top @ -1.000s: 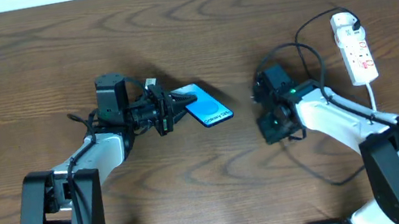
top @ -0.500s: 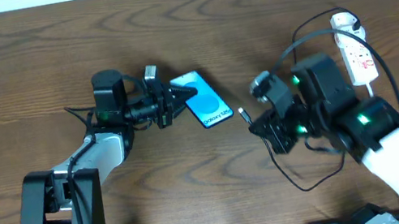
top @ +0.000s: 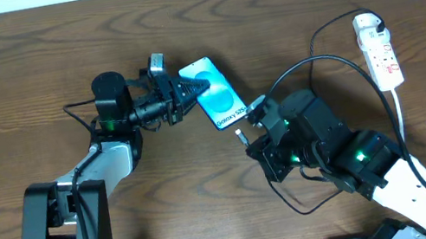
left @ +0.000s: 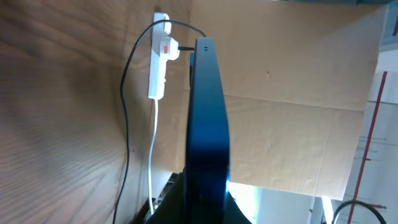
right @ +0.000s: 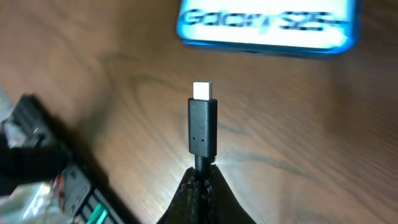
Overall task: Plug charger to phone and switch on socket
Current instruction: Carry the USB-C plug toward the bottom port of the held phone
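Brown wood-grain desk (top: 12,76) fills the overhead view, and pale cardboard (left: 298,74) stands behind it in the left wrist view. At left centre, the left gripper (top: 188,99) is closed on one long edge of the phone (top: 223,100). The phone sits just left of the middle of the frame, blue screen up, and seems tilted up off the desk; the left wrist camera sees it edge-on. Because it is held along one side only, I judge that a push against its short end could swing it in the grip or slide it out.

Just below and right of the phone, the right gripper (right: 202,183) is pinched shut on the charger (right: 202,130) right behind the plug body. The metal tip points at the phone's lower edge, with a clear gap between them. The port itself cannot be made out, so the aim is uncertain. In the right wrist view the tip seems to point left of that edge's middle, so a straight push may hit the frame and tilt the plug between the fingers.

From there the charger's black cable loops up to the socket (top: 378,51) in the upper right. A longer reach might pull the cable taut and drag the strip. Its red switch (left: 165,48) is not yet pressed.
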`<state>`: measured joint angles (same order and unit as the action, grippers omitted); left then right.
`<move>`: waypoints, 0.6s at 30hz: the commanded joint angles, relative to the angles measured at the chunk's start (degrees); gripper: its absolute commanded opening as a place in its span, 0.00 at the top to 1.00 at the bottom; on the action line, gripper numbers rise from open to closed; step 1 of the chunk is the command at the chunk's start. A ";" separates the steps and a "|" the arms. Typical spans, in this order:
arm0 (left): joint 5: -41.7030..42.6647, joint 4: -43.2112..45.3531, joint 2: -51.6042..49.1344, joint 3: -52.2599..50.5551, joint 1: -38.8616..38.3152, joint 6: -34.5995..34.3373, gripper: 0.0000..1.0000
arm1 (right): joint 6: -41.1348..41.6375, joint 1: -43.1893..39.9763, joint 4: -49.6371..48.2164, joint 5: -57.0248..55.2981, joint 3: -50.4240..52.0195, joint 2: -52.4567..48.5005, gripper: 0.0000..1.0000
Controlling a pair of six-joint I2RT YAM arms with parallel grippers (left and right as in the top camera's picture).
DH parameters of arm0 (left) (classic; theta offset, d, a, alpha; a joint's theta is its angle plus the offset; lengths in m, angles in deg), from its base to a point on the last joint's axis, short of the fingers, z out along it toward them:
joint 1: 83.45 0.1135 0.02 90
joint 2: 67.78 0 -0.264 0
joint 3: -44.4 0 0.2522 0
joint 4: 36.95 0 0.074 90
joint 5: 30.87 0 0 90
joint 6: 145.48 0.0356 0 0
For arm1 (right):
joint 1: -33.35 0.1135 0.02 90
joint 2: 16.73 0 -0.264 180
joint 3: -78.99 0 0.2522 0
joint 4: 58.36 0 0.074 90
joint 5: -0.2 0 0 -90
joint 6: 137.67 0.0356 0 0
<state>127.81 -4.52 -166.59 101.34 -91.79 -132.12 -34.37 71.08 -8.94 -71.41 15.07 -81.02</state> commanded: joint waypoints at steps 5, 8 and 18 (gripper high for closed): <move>1.20 3.50 0.44 1.31 0.28 -0.33 0.93 | 10.45 0.17 -0.55 -4.24 0.24 -0.50 0.99; 1.22 3.50 0.44 1.31 0.28 -0.33 0.93 | 10.49 0.17 -0.83 -1.70 0.24 -0.59 0.99; 2.38 4.15 0.44 1.31 0.31 -0.33 0.93 | 7.41 -1.90 -2.01 9.73 0.24 -0.59 0.99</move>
<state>128.03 -1.46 -166.59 101.34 -91.79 -132.14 -24.73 70.69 -10.82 -67.37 15.07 -81.50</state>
